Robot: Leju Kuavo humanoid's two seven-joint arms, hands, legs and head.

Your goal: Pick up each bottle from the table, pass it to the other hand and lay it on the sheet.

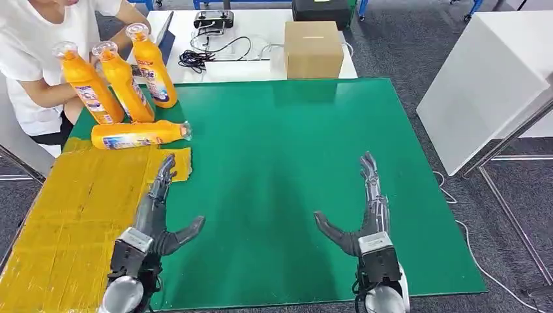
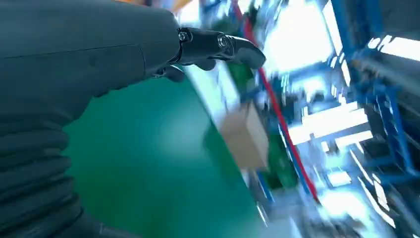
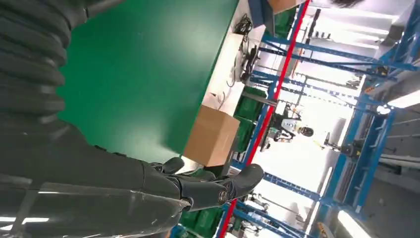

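Observation:
Three orange bottles stand at the table's far left corner: one (image 1: 85,81), a second (image 1: 122,81) and a third (image 1: 151,65), with a person's hands behind them. Another orange bottle (image 1: 138,134) lies on its side at the far end of the yellow sheet (image 1: 72,208). My left hand (image 1: 156,208) is flat and open at the sheet's right edge, well short of the lying bottle. Over the green mat (image 1: 280,163), my right hand (image 1: 362,215) is open and holds nothing. The left hand (image 2: 89,54) and the right hand (image 3: 148,188) show their thumbs extended in the wrist views.
A person in a white shirt (image 1: 39,52) sits at the far left corner. A cardboard box (image 1: 313,49), also seen as box (image 3: 212,136), stands on a white table behind the mat with cables (image 1: 209,55). A white cabinet (image 1: 489,78) is at the right.

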